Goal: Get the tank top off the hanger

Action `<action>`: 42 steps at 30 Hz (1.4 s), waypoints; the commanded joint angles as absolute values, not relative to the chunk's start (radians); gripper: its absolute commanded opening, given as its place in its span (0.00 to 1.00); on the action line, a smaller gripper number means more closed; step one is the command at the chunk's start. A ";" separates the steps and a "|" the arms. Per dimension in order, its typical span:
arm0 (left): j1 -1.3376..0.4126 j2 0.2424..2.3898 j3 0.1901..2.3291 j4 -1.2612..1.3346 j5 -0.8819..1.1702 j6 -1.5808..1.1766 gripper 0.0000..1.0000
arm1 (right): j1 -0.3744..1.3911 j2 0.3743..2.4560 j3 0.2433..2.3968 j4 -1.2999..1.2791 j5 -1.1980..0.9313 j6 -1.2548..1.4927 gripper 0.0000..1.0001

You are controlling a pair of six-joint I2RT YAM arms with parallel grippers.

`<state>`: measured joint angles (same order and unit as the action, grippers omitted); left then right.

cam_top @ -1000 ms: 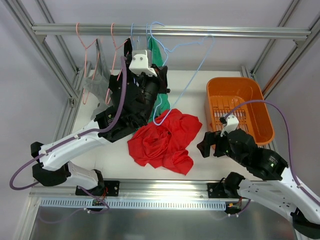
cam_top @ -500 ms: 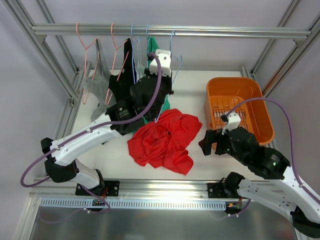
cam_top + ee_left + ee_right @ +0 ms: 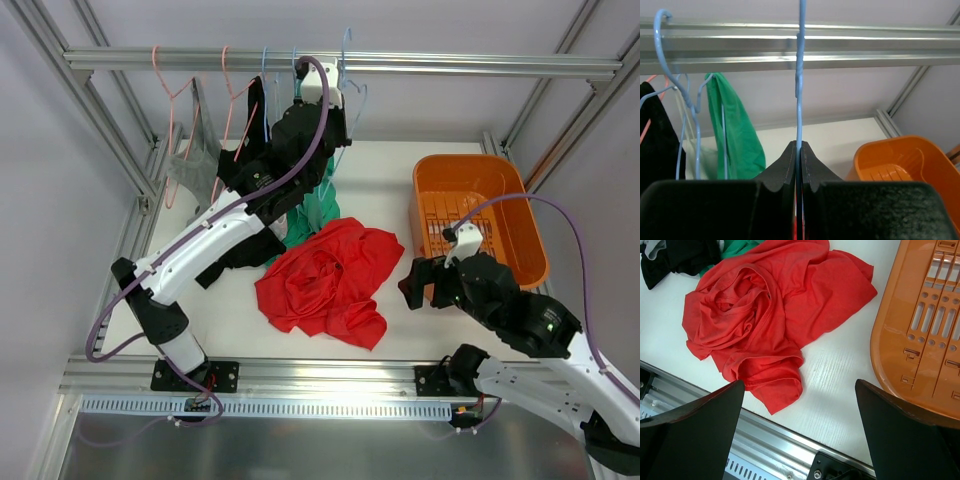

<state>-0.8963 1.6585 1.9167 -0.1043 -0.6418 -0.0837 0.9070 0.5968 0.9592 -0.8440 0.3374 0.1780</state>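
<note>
The red tank top [image 3: 325, 280] lies crumpled on the white table, off any hanger; it also shows in the right wrist view [image 3: 760, 315]. My left gripper [image 3: 335, 105] is raised to the top rail and is shut on the wire of an empty blue hanger [image 3: 800, 90], which runs straight up across the rail [image 3: 840, 47]. I cannot tell whether its hook sits on the rail. My right gripper [image 3: 412, 283] is open and empty, well above the table beside the tank top's right edge [image 3: 797, 385].
A green garment [image 3: 735, 130] hangs on another blue hanger just left of my left gripper. Black [image 3: 250, 140] and grey [image 3: 195, 165] garments and pink hangers [image 3: 170, 90] hang further left. An orange basket [image 3: 480, 215] stands at the right.
My left arm has carried the empty blue hanger forward and slightly down from a tilted hold over the table to the rail. The right arm has barely moved.
</note>
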 commanded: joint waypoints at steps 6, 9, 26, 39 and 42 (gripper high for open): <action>-0.874 1.706 1.924 -0.035 -0.634 -0.141 0.00 | 0.904 0.618 0.985 -0.828 0.360 0.150 0.99; -0.867 1.729 1.914 -0.041 -0.640 -0.152 0.00 | 0.904 0.627 0.980 -0.819 0.335 0.137 0.99; -0.857 1.619 1.833 -0.049 -0.525 -0.183 0.68 | 0.873 0.793 0.902 -0.649 0.171 0.098 0.99; -0.940 1.017 1.344 -0.089 -0.552 -0.144 0.99 | 0.891 1.176 0.882 -0.318 -0.043 0.077 0.99; -0.948 0.890 1.240 -0.185 -0.589 -0.184 0.99 | 0.928 1.280 0.914 -0.293 0.049 0.084 0.99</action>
